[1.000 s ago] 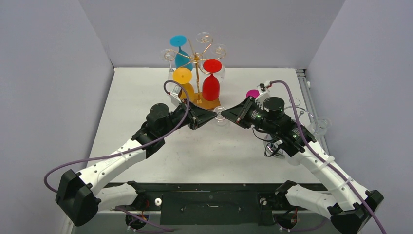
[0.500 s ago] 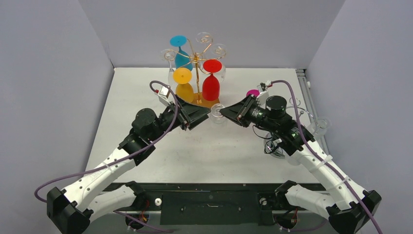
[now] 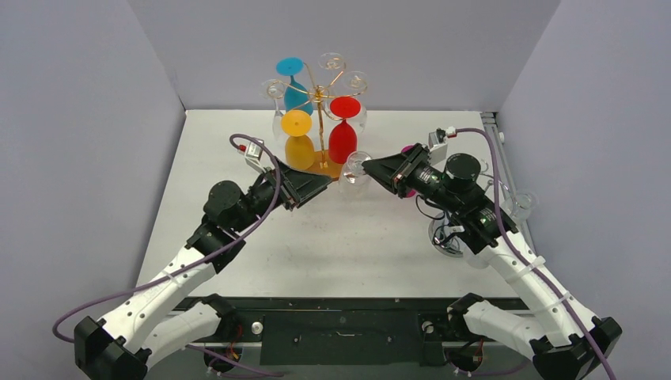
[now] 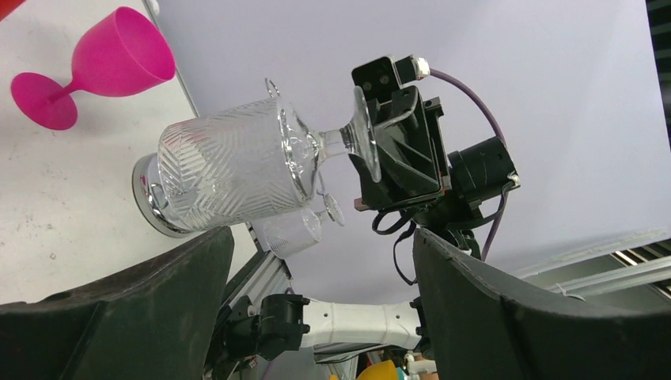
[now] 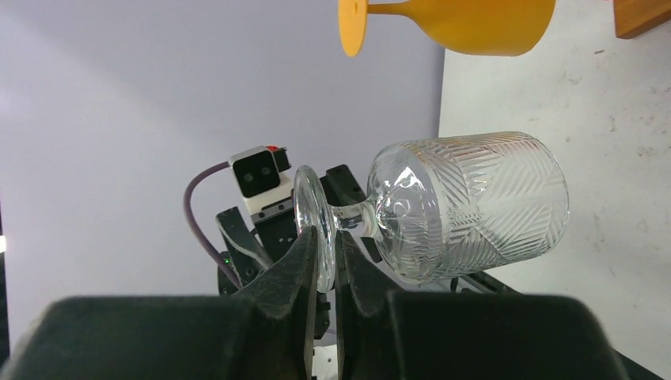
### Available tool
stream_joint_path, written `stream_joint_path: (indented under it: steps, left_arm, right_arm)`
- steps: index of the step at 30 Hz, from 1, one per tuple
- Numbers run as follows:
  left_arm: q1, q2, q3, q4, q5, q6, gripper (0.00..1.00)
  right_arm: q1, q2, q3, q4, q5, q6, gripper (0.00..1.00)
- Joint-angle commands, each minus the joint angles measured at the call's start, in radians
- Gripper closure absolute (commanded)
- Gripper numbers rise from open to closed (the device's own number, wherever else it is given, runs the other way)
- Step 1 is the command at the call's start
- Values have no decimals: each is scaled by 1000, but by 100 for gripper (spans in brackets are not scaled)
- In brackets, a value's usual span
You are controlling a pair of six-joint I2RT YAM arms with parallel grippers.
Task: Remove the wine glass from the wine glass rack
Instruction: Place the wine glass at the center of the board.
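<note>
Clear wine glass (image 3: 354,168) off the wine glass rack (image 3: 319,93), just beside its base; right gripper (image 5: 326,241) clamps the foot.
We see the left gripper (image 3: 319,184) now open and backed away; from above, the glass outline is faint.

From above, we see only a sliver of the pink glass (image 3: 409,149) behind the right tool (image 3: 364,165), and the yellow glass (image 3: 300,149) and red glass (image 3: 343,142) cover much of the base of the wine glass rack (image 3: 319,93). In the right wrist view, the tool's fingers (image 5: 297,269) hide part of the foot of the wine glass (image 5: 467,206); the twelve o'clock edge cuts the yellow glass.
</note>
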Motion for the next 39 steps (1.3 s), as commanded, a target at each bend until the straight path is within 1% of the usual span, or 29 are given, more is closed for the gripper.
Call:
stream_joint_path:
  steps: [1, 7, 10, 14, 20, 24, 27, 28, 30, 33, 35, 36, 39]
  left_arm:
    - [12, 28, -14, 184, 79, 12, 19]
    - [18, 70, -42, 334, 127, -34, 19]
    - [20, 76, -60, 374, 135, -49, 19]
    - [22, 89, -75, 468, 144, -75, 19]
    - [21, 141, -73, 663, 166, -148, 20]
    - [20, 176, -76, 758, 166, -185, 21]
    - [19, 199, -72, 827, 168, -212, 21]
    - [18, 214, -70, 881, 167, -228, 22]
    - [17, 238, -63, 960, 167, -253, 24]
    - [5, 263, -37, 1013, 169, -266, 28]
    - [-8, 277, -16, 1044, 168, -266, 34]
    - [-12, 289, 1, 1056, 168, -266, 39]
    - [-30, 308, 30, 1096, 165, -267, 47]
  right_arm:
    - [-8, -51, 71, 144, -12, 84, 100]
    - [-10, -65, 50, 229, -25, 182, 100]
    - [-11, -75, 43, 254, -28, 204, 100]
    - [-12, -82, 39, 271, -24, 226, 100]
    - [-10, -91, 30, 311, -24, 268, 100]
    - [-10, -94, 22, 343, -29, 305, 100]
    - [-1, -85, 5, 408, -44, 346, 100]
    - [8, -82, 2, 424, -47, 367, 100]
    - [17, -79, -5, 452, -51, 384, 100]
    - [23, -82, -8, 457, -45, 391, 100]
    - [27, -81, -9, 462, -47, 394, 100]
    - [28, -79, -9, 464, -47, 397, 100]
    - [32, -83, -19, 467, -45, 401, 100]
